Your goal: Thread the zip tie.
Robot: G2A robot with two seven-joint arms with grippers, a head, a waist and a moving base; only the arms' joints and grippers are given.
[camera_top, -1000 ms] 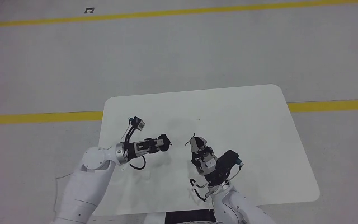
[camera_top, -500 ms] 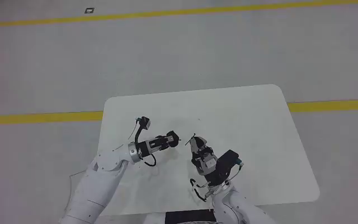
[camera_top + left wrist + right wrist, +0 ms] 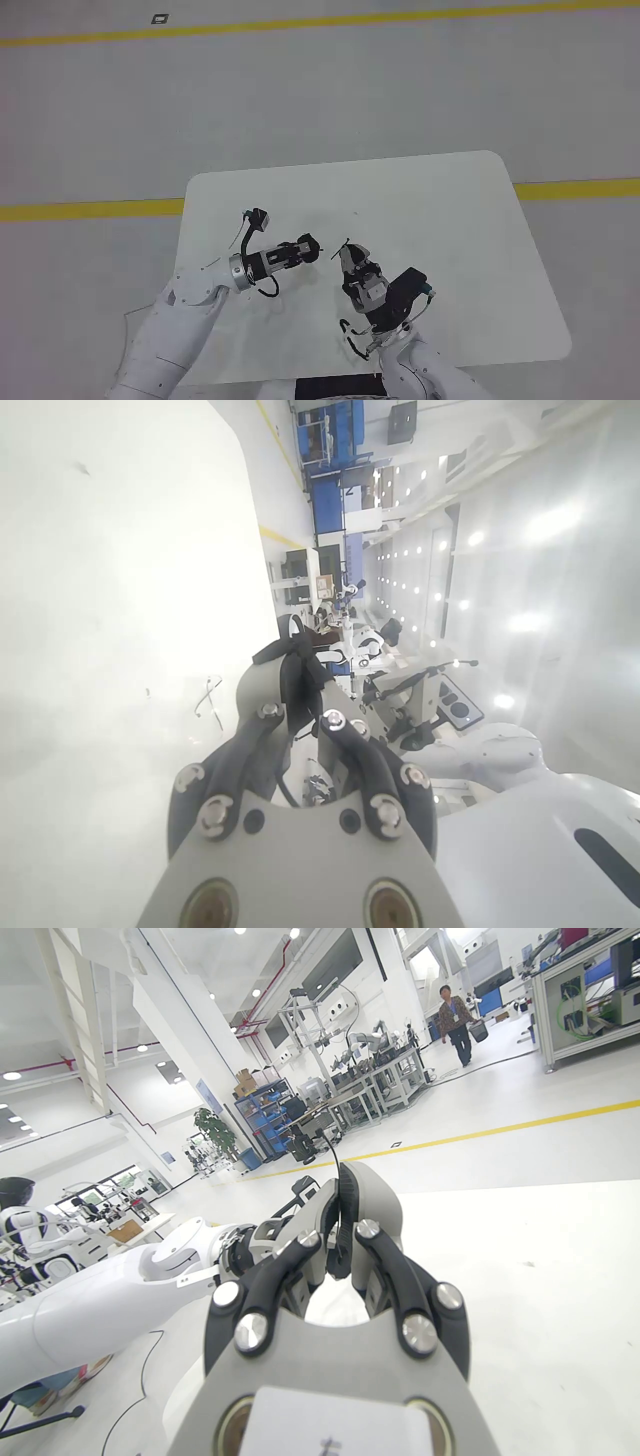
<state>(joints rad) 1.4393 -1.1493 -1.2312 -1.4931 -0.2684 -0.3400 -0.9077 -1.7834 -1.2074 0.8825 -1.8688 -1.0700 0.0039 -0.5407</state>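
Right gripper [image 3: 340, 1195]: clenched on the zip tie [image 3: 334, 1155]. From the right wrist view I see the black strap pinched flat between both pads. A thin length of it sticks out past the fingertips and curves slightly at its end. A short bit of strap also shows below the pads, inside the jaw opening.

From the top view, the right gripper [image 3: 349, 256] sits above the near-middle of the white table [image 3: 450, 220], with the zip tie [image 3: 345, 244] showing as a thin dark tip at the fingers.

Left gripper [image 3: 295, 662]: jaws look closed, pads together. There's a small black bit [image 3: 272, 651] at the fingertips. I can't tell if it's part of the tie or just pad material.

From the top view, the left gripper [image 3: 309, 247] is near the right one, level with it and pointing toward it. There is a small gap between them and no contact. The right wrist view shows the left gripper [image 3: 301, 1192] just behind my right fingers.

Small dark speck [image 3: 352, 211] on the table beyond both grippers, too small to identify.
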